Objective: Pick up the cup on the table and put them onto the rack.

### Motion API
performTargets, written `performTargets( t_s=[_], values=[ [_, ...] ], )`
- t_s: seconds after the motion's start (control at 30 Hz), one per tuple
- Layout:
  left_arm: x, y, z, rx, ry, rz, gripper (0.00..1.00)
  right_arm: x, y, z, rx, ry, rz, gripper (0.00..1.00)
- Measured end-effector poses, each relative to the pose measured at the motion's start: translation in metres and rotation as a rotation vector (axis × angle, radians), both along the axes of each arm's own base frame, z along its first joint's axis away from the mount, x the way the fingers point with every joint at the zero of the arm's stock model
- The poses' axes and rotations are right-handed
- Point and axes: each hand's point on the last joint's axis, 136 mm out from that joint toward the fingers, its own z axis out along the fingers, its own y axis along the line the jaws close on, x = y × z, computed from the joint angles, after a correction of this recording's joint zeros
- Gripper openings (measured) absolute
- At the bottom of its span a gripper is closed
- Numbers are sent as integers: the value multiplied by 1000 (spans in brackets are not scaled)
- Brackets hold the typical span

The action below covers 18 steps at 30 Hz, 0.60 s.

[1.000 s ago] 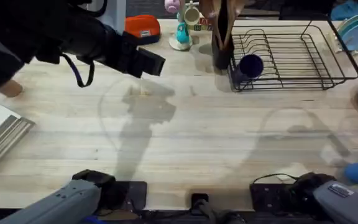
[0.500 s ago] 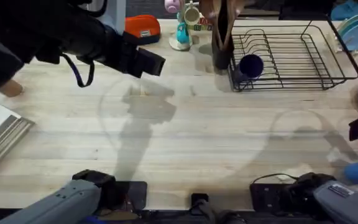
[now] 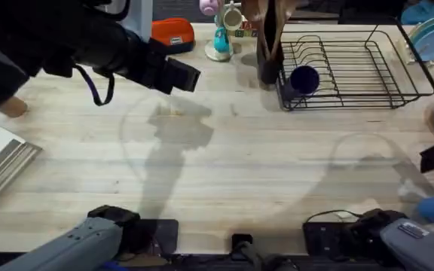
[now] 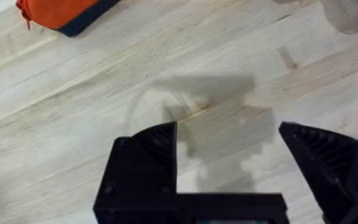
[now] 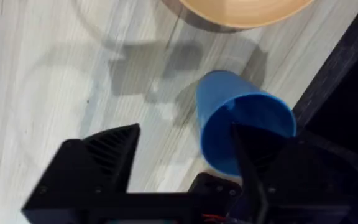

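Overhead, a dark blue cup [image 3: 304, 79] is sitting in the black rack's [image 3: 398, 89] near-left corner. The left gripper [image 4: 229, 163] is hanging open over bare table [image 3: 239, 158]. The right gripper [image 5: 188, 171] is standing open around a brighter blue cup [image 5: 241, 127] lying on the table.

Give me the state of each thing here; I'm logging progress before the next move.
Left hand: open, empty, above the table.
Right hand: open, one finger at the fallen cup's mouth.
Fallen cup: on its side on the table, ungripped.
Racked cup: inside the rack's corner.
Rack: holding one cup.
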Motion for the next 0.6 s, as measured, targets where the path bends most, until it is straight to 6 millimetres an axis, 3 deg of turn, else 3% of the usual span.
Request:
performTargets(
  t_s=[0.13, 0.37, 0.6],
  values=[
    [0, 0, 0, 0, 0, 0, 993, 0, 0, 0, 0, -1, -3, 658],
    [0, 0, 0, 0, 0, 0, 993, 0, 0, 0, 1, -1, -7, 80],
    [0, 0, 0, 0, 0, 0, 993, -3, 1, 1, 1, 14, -12, 30]
  ],
)
